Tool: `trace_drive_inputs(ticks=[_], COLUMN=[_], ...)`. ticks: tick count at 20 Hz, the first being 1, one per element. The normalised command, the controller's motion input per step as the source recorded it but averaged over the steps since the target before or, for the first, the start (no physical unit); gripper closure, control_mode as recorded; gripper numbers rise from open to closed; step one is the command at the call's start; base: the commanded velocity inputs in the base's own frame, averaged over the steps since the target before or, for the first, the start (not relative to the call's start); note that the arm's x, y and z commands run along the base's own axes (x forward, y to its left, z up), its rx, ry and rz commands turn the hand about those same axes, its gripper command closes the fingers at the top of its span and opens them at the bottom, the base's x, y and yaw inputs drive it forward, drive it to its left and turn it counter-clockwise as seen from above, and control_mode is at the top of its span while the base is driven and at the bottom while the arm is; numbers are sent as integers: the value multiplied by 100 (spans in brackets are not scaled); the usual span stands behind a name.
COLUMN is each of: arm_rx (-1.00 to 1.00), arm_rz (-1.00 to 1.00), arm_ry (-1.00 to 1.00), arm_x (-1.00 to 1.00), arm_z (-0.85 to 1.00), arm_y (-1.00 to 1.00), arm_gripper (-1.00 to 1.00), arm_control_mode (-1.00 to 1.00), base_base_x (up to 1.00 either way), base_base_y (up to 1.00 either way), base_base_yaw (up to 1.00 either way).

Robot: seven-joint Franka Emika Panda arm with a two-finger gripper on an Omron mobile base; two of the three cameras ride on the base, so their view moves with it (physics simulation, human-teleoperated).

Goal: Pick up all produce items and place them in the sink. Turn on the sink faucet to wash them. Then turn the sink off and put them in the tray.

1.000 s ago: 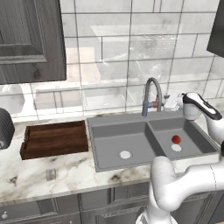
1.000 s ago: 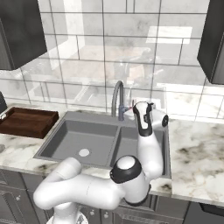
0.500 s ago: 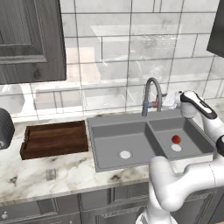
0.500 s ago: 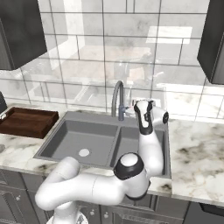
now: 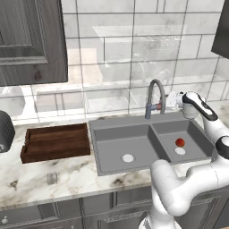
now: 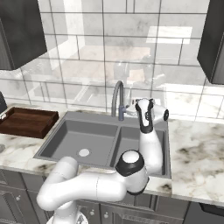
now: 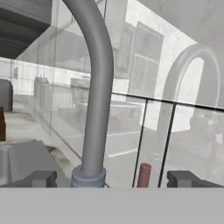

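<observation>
Grey faucet (image 7: 97, 87) betw wide-open claw (image 7: 111, 178) tips, nothing held

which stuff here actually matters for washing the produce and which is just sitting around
Belongs to the job:
- small round glossy red fruit, in the smaller basin
- matte grey double-basin sink
- slim grey gooseneck faucet
- dark brown wooden tray
- open pincer, near the faucet

Just lying about:
- dark rounded appliance, at the left edge

No readable text, label, brand, number or sign appears on anything here.
</observation>
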Motion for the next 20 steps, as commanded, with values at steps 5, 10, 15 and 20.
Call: trace_drive_inputs(ticks=[5,10,15,20], arm_rx=[0,0,0,0], arm_rz=[5,4,3,3], arm_ry=[-1,-2,-3,-1], arm_x=[24,21,8,7], arm_z=[-3,-3,-5,-8], arm_y=[0,3,12,20], arm_gripper=[-100,-100,-100,100], arm_control_mode=[-100,-100,-100,-100], base_base_x=[0,0,0,0], base_base_y=[0,0,0,0], base_base_yaw=[0,0,0,0])
